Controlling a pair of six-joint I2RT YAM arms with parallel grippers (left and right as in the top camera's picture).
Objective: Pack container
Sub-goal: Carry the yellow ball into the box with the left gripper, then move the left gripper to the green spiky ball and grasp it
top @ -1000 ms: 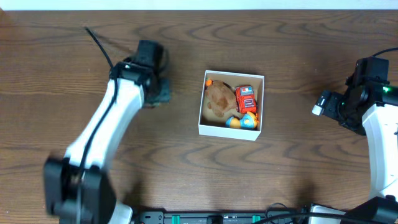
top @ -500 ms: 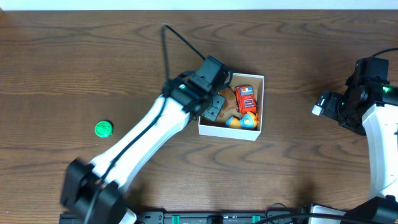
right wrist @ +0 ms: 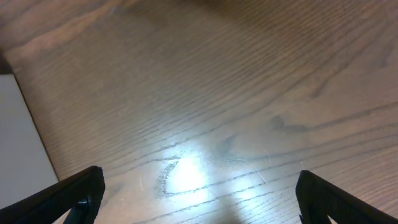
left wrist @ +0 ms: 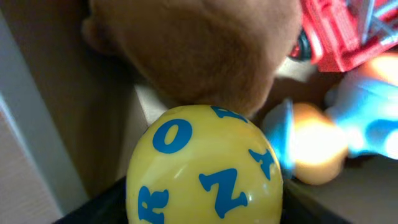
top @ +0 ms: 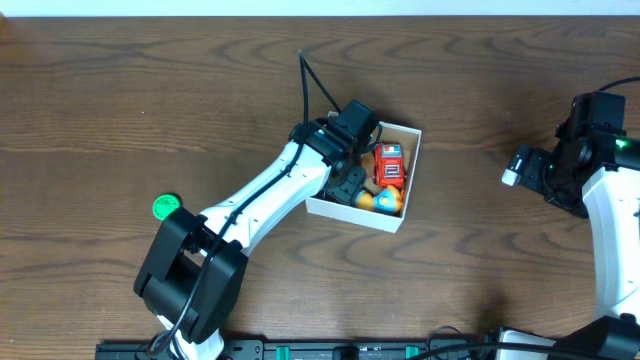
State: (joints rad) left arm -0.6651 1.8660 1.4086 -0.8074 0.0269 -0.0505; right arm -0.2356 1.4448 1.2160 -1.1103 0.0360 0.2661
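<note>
The container (top: 360, 219) is a small white box with a brown floor, in the middle of the table. My left gripper (top: 346, 184) reaches into its left half and is letting go of a yellow ball with blue letters (left wrist: 205, 168). In the left wrist view the ball is just below a brown plush toy (left wrist: 199, 50), close to the box's left wall (left wrist: 37, 143). A red toy truck (top: 390, 165) and an orange and blue toy (top: 388, 200) lie in the box's right half. My right gripper (top: 520, 165) is open and empty over bare wood (right wrist: 199, 193) at the far right.
A small green round cap (top: 166, 207) lies on the table to the left of the box. The left arm's black cable (top: 312, 85) loops up above the box. The table is dark brown wood.
My left arm has swung from the table's left side over to the box and lowered into it. The box has turned slightly and shifted. The right arm has not moved.
</note>
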